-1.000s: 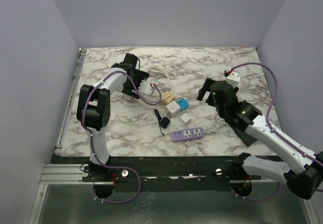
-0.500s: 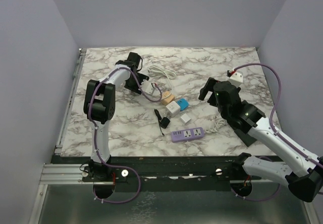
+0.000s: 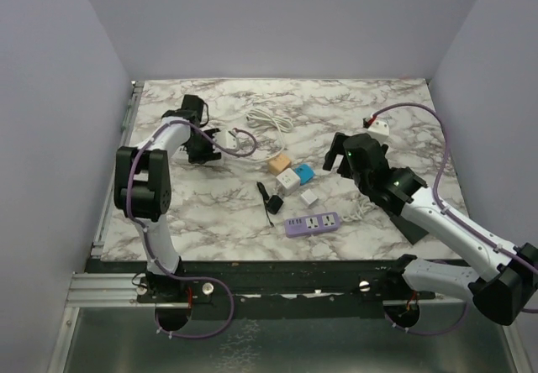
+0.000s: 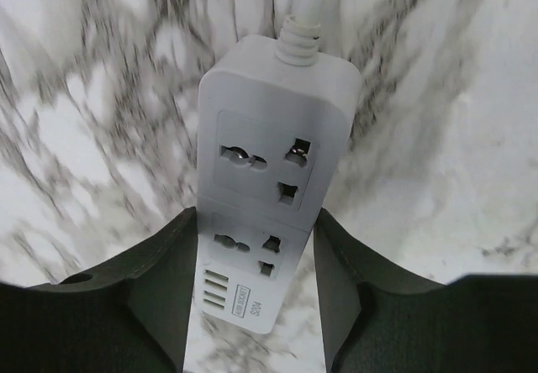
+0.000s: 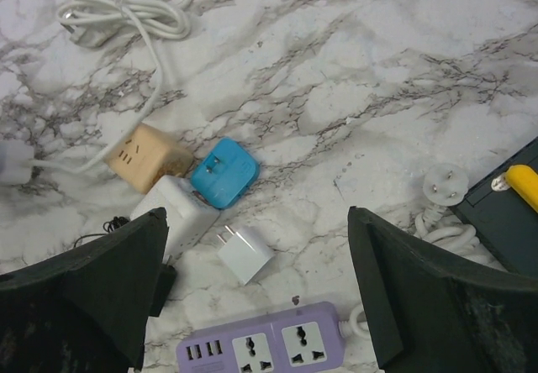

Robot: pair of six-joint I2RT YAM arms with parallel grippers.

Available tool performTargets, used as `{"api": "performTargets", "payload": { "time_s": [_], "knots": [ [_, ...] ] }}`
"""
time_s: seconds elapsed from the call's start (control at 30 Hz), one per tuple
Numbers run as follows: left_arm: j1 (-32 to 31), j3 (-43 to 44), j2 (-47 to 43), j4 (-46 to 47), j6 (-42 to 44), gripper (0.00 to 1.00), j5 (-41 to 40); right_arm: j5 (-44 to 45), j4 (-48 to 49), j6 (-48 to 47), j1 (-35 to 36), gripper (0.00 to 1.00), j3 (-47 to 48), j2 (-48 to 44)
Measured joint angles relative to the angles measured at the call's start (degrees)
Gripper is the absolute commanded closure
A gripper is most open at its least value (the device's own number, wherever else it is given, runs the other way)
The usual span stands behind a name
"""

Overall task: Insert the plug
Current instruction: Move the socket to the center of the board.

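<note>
The step in hand looks like readying a socket, not yet the insertion itself. The left pincer (image 4: 256, 260) is narrowed onto the white power strip (image 4: 273, 163), one finger against each long side, on the far left part of the table (image 3: 361, 104). The right pincer (image 5: 256, 222) hangs wide and empty over the middle, where a small white plug (image 5: 245, 255) lies untouched just beyond the purple power strip (image 5: 261, 348) nearer the front edge. Next, I judge, the right pincer must come down and close squarely on a plug, pins kept clear, while the left steadies its strip. Against a second ago, the left pincer has closed from wide. It has also dragged the strip leftward, away from the orange cube (image 3: 279, 163).
</note>
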Motion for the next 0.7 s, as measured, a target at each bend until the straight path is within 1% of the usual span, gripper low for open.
{"api": "performTargets", "payload": {
  "time_s": [0.07, 0.13, 0.23, 0.33, 0.4, 0.47, 0.57, 0.63, 0.7],
  "knots": [
    [2.5, -4.0, -3.8, 0.4, -2.6, 0.87, 0.3, -1.3, 0.8, -0.1, 0.0, 0.06, -0.3, 1.4],
    [5.0, -9.8, -9.8, 0.9, -3.9, 0.87, 0.1, -2.6, 1.4, -0.2, 0.0, 0.06, -0.5, 2.8],
    [5.5, -18.0, -18.9, 0.3, -4.9, 0.87, -0.3, -4.8, 2.1, -0.7, 0.0, 0.06, -0.6, 4.6],
    [5.1, -24.4, -25.5, 0.3, -6.1, 0.87, -0.7, -6.8, 2.7, -1.0, 0.0, 0.07, -0.8, 5.8],
    [5.6, -27.5, -28.0, 0.3, -7.5, 0.89, -0.8, -8.0, 3.0, -1.3, 0.0, 0.07, -1.0, 6.0],
    [8.1, -29.1, -29.0, 0.1, -9.9, 0.90, -0.8, -9.1, 3.3, -1.4, 0.0, 0.07, -1.4, 6.0],
    [13.4, -29.2, -28.8, 0.7, -11.8, 0.89, -1.9, -10.2, 3.8, -1.6, 0.0, 0.07, -2.0, 6.0],
    [15.6, -30.3, -29.9, 1.7, -11.0, 0.88, -2.9, -11.1, 3.8, -1.9, 0.0, 0.07, -2.2, 6.1],
    [15.4, -33.3, -33.2, 2.4, -9.4, 0.87, -3.3, -11.7, 3.9, -2.1, 0.0, 0.07, -2.2, 6.3]
  ]
}}
